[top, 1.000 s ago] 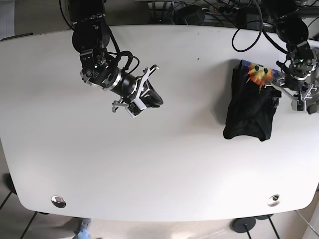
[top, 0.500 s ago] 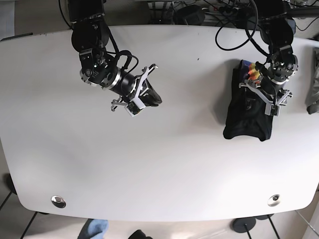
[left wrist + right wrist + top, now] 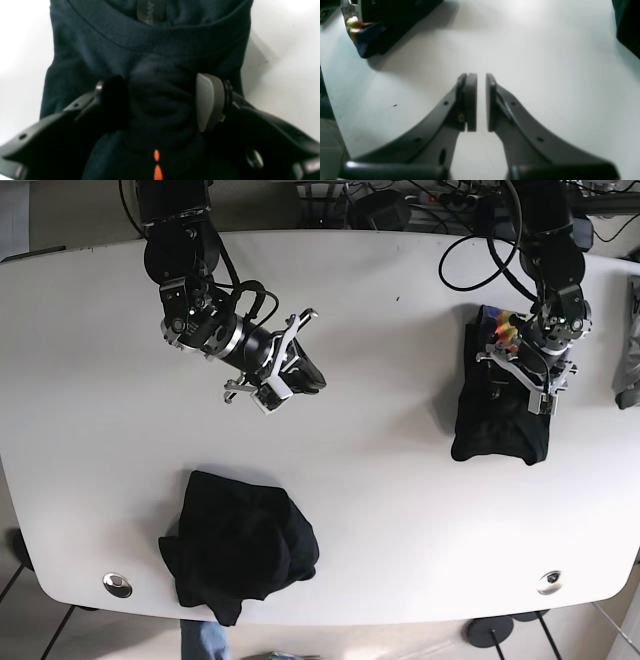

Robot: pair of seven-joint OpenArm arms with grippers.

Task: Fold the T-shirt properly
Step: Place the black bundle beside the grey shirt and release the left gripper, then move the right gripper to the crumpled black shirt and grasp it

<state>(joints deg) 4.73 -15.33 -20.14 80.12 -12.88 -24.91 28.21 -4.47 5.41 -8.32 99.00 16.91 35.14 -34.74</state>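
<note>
Where left hand (image 3: pixel 160 102) spreads, ribbed-collared T-shirt (image 3: pixel 150 45)

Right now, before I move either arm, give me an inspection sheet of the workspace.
Surface: white table, bare between the items.
Job's things: folded dark T-shirt at the base view's right; crumpled black garment near the front edge.
Clutter: grey item at the far right edge, unclear what.
Grippers: left claw open, pads on either side of a bulge of the folded shirt below the collar; right claw nearly closed, holding nothing, over bare table.
Cables: black cables behind the table.
Surroundings: tiled floor.
</note>
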